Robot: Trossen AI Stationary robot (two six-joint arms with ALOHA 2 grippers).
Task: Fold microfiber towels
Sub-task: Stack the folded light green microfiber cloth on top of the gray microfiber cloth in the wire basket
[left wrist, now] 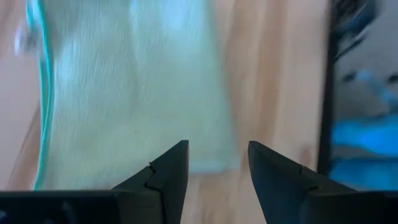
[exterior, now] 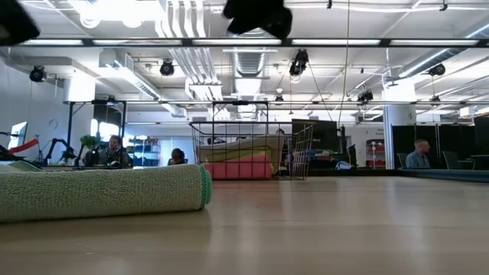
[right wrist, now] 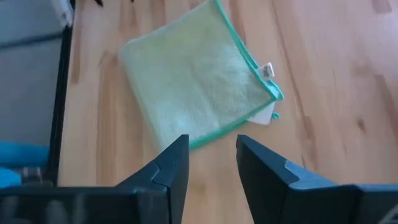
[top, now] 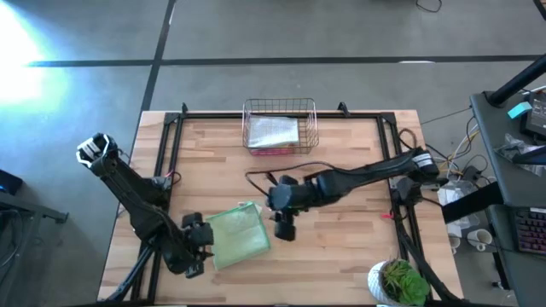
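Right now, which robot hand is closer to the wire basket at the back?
The right. The right gripper hangs open over mid-table, just in front of the wire basket. The left gripper is open too, down at the near-left edge beside the folded green towel.

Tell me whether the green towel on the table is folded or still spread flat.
Folded. The pale green towel lies as a compact square, and the low view shows its rounded doubled edge; the right wrist view shows layers at one corner.

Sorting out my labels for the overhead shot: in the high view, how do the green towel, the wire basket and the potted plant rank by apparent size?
1. Wire basket
2. Green towel, only slightly smaller, so nearly a tie
3. Potted plant, partly cut off
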